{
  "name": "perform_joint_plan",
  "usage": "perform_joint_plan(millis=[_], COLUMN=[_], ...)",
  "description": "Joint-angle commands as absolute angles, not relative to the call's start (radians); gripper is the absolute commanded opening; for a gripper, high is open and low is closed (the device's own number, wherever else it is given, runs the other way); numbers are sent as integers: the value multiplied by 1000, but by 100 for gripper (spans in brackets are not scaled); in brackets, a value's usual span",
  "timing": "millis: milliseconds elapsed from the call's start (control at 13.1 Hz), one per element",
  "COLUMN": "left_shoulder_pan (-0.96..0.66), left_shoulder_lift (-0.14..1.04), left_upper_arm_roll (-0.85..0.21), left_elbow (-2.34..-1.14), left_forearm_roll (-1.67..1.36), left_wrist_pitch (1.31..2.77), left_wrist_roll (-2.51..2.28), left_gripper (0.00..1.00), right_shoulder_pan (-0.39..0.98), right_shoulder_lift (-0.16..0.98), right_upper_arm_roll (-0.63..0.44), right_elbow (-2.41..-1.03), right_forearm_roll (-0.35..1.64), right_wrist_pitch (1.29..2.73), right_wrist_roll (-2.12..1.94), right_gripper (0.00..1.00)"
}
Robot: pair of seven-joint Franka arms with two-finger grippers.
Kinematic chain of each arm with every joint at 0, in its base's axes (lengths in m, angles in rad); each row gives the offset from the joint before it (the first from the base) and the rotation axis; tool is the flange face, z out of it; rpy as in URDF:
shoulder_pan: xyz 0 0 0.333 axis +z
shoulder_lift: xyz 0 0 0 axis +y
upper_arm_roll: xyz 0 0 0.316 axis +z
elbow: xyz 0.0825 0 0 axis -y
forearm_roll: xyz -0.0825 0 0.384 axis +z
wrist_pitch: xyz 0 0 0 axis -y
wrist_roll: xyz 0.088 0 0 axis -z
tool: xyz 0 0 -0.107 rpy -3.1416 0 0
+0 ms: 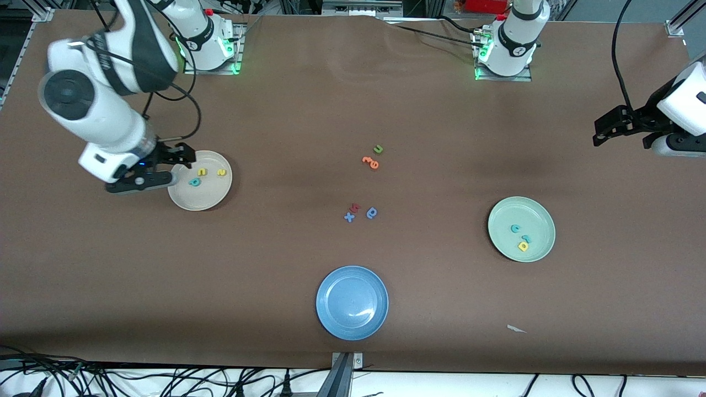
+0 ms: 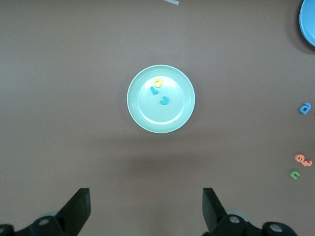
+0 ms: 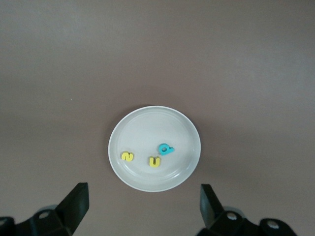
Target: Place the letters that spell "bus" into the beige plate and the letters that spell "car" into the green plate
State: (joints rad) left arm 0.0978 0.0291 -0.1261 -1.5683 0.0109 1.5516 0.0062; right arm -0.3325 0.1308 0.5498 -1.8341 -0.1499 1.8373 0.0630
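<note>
Robotics lab: bolted arm bases (image 1: 212,44), aluminium framing, loose cables (image 1: 138,380).

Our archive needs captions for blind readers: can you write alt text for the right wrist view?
A beige plate on a brown table holds a teal b, yellow u and yellow s; the right gripper hangs above, open.

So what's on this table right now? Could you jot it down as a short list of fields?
beige plate: holds teal b, yellow u, yellow s
green plate: holds teal c, teal r, yellow a
blue plate: nothing in it
loose letters: five, mid-table
right gripper: open, beside the beige plate's rim
left gripper: open, waiting at the left arm's end
</note>
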Motion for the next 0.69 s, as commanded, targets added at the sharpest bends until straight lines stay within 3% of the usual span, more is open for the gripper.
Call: perform_joint_plan(millis=[0, 305, 611], left_shoulder_pan=[110, 112, 146], left_shoulder_lift=[9, 12, 23], left_upper_arm_roll=[-120, -117, -115], left_elbow=[-1578, -1571, -1574], left_forearm_roll=[-17, -9, -8], left_wrist_pitch=[1531, 1537, 1543], left_wrist_roll=[31, 31, 32], left_gripper=[100, 100, 100], right_shoulder_pan=[-198, -23, -23], right_shoulder_lift=[146, 137, 0], right_upper_arm_roll=[372, 113, 95], right_elbow=[-1692, -1592, -1673], right_forearm_roll=[-83, -37, -6], right_wrist_pitch=[1709, 1625, 1597], right_wrist_roll=[37, 11, -6], right_gripper=[100, 100, 100])
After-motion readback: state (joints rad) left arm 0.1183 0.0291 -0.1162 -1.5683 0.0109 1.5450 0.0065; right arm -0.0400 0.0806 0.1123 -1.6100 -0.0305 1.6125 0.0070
